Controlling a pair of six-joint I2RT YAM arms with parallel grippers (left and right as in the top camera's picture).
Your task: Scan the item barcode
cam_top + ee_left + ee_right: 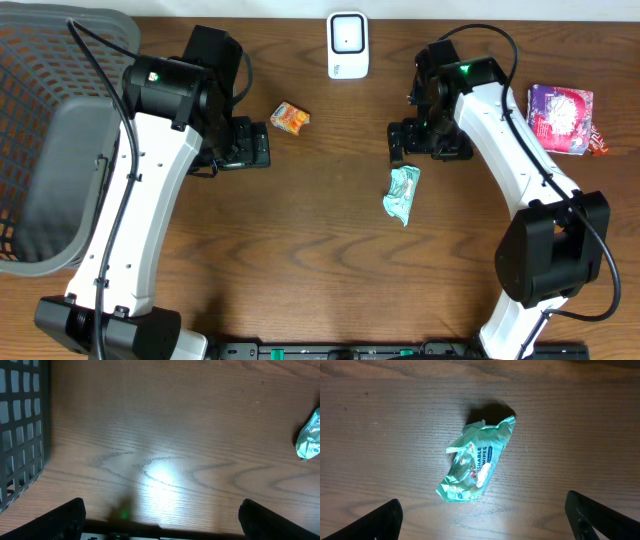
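A crumpled green wipes pack (402, 192) lies flat on the wooden table just in front of my right gripper (400, 141). In the right wrist view the wipes pack (477, 462) sits ahead of my right gripper (482, 522), outside the wide open fingers (370, 522). My left gripper (245, 146) hovers open over bare wood, its fingers (65, 520) far apart and holding nothing. The wipes pack (310, 435) shows at the right edge of that view. A white barcode scanner (347, 45) stands at the table's back centre. An orange snack packet (290, 118) lies beside the left gripper.
A dark grey plastic basket (50, 150) fills the left side, and its mesh wall (20, 430) is close to the left gripper. A purple packet (560, 118) lies at the far right.
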